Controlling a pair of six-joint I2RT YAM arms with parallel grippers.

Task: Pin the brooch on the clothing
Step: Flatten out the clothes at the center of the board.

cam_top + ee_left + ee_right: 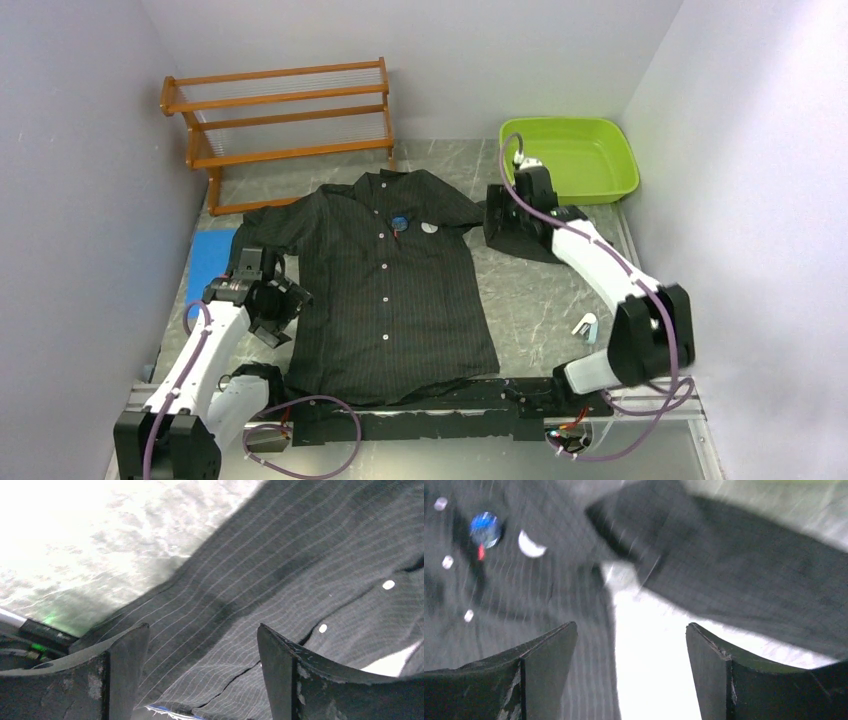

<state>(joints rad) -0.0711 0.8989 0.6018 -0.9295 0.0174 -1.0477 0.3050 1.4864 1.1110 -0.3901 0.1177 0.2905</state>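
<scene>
Spotting the brooch point(398, 222) resting upper-centre on the clothing point(400, 310), spread flat mid-frame on the desk point(540, 300). Holding nothing in left gripper point(201, 627) or right gripper point(631, 625), both released. Probably best lifting clear straight up, avoiding snagging the sleeve point(749, 580).

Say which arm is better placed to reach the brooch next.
Right, likely: right gripper is open and nearer the brooch, which its wrist camera sees; left gripper sits farther down the shirt.

Your right wrist view is smeared, so you cannot tell how the blue brooch point(485, 529) fastens to the shirt point(549, 585), and from above the left arm point(195, 362) covers one sleeve's cuff
</scene>
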